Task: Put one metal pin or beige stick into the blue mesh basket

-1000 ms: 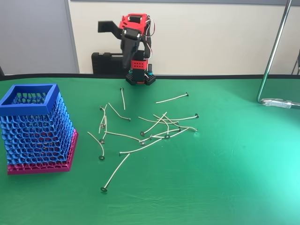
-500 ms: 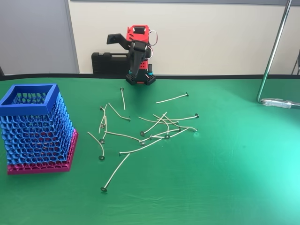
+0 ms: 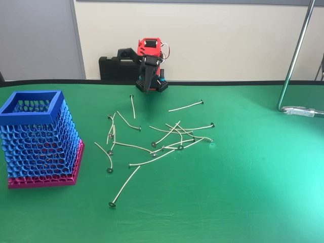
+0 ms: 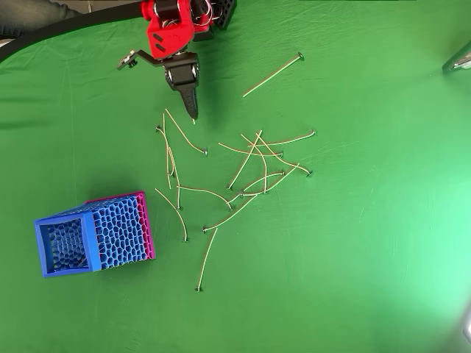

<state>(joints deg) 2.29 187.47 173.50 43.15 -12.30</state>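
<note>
Several thin beige sticks with small dark heads [image 3: 167, 139] lie scattered over the middle of the green table [image 4: 250, 173]. The blue mesh basket [image 3: 38, 136] with a pink base stands at the left; in the overhead view [image 4: 92, 235] it sits at the lower left. My red and black gripper [image 3: 131, 71] hangs at the back of the table by the arm's base. It is open wide: one black finger [image 4: 188, 92] points down over the rearmost stick [image 3: 132, 106], and the other [image 4: 131, 60] sticks out to the left. Nothing is held.
A black case [image 3: 116, 68] stands behind the arm against the wall. At the right a metal pole [image 3: 293, 55] rises from a clamp [image 3: 301, 110] on the table. One stick [image 3: 186, 106] lies apart, right of the arm.
The arm has folded downward over the last second. The gripper dropped from high above the base to just over the table's back edge. Sticks and basket have not moved.
</note>
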